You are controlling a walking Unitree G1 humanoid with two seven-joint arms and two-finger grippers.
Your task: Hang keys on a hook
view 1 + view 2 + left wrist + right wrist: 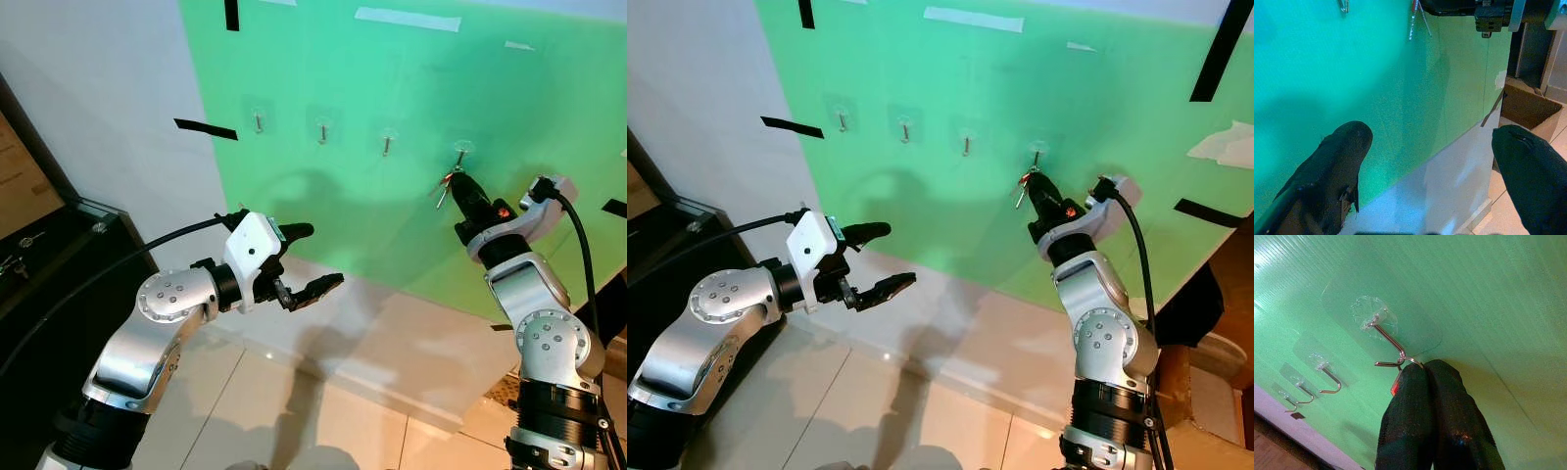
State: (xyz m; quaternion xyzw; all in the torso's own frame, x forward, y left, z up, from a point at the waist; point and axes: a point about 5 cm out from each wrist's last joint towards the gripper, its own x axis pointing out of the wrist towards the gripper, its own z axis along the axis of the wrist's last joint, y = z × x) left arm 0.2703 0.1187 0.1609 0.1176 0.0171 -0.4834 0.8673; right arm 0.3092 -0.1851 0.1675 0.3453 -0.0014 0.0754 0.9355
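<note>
One set of keys (446, 186), pinched between the pressed-together fingers of the right gripper (458, 186), its ring at the tip of the rightmost hook (1385, 340). Four hooks in a row on the green panel (392, 59). Left gripper (306, 260): jaws spread, empty, held before the panel's lower left edge.

Two head cameras look forward and slightly down at a green board (392, 147) on the wall, from a short way back, both arms in front. Both share the row of hooks (904, 127). The left wrist camera looks along the board's surface from low beside it. The right wrist camera sits very close to the board, facing the end hook (1382, 335).
</note>
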